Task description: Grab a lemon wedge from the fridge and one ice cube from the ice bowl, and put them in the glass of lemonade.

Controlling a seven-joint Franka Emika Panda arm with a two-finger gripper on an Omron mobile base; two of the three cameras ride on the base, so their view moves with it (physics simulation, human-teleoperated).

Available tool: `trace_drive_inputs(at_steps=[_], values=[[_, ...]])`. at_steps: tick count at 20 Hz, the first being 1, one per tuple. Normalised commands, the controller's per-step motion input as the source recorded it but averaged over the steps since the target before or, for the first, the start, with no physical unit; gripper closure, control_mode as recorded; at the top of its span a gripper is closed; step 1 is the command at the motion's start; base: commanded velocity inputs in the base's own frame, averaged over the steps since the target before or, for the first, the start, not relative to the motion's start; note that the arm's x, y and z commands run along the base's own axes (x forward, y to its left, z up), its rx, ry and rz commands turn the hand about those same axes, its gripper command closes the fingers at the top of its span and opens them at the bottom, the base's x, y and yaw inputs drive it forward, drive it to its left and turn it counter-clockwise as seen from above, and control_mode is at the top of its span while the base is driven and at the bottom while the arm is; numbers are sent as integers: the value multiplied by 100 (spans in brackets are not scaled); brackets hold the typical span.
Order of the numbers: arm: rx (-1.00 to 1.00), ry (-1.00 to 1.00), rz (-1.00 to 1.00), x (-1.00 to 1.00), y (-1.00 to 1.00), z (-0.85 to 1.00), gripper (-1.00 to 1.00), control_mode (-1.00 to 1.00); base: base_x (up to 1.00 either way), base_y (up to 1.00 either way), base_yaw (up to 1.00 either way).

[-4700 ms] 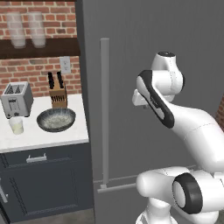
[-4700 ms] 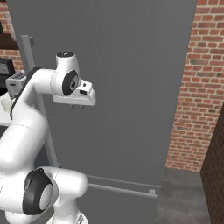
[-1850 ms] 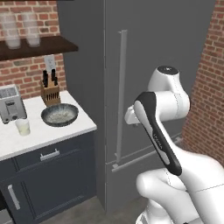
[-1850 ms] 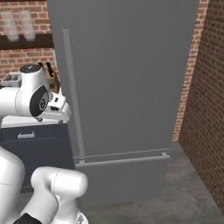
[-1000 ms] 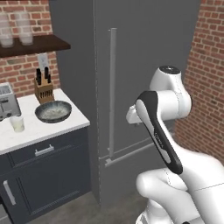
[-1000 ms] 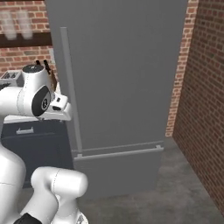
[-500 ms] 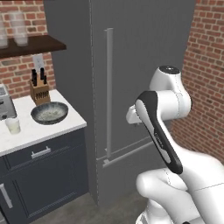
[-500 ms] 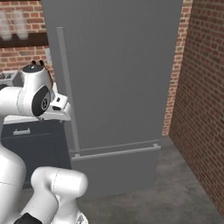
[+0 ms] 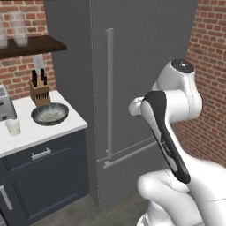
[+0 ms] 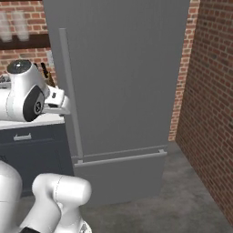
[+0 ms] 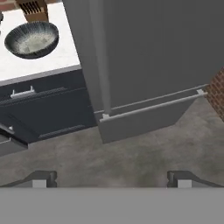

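Note:
The fridge [image 9: 145,66] stands shut, a tall dark grey front with a long light grey bar handle [image 9: 109,88]; it also shows from the other side [image 10: 123,68] and from the hand [image 11: 153,43]. The lemon wedge is hidden behind the shut door. On the white counter to the fridge's left sits the ice bowl [image 9: 49,113], seen too at the hand view's top left [image 11: 31,39]. The glass of lemonade [image 9: 13,127] stands left of the bowl. My gripper [image 11: 111,178] hangs open in front of the fridge, well short of the handle, with nothing between its fingertips [image 11: 41,177].
A knife block [image 9: 39,90] stands behind the bowl and a toaster [image 9: 2,103] at the counter's left end. Frosted glasses [image 9: 20,28] line a shelf above. Dark cabinets [image 9: 39,154] sit under the counter. A brick wall [image 10: 209,113] closes the fridge's right side; grey floor [image 11: 131,157] lies below.
The whole picture has shifted: the base has moved, so the counter has slid left and the fridge front sits more central. The arm has shifted slightly and the gripper stays open.

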Motion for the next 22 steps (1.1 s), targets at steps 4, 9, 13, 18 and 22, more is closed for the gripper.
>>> trace_drive_inputs(at_steps=[4,9,13,18,22], values=[[-7,-23,4,11,23,80,-100,-100,0,0,0],[-7,-20,0,12,37,34,-100,-100,0,0,0],[2,-19,0,50,1,-18,-100,-100,0,0,0],[18,-28,0,29,-24,-14,-100,-100,0,0,0],[30,-12,1,42,-48,0,-100,-100,0,0,0]])
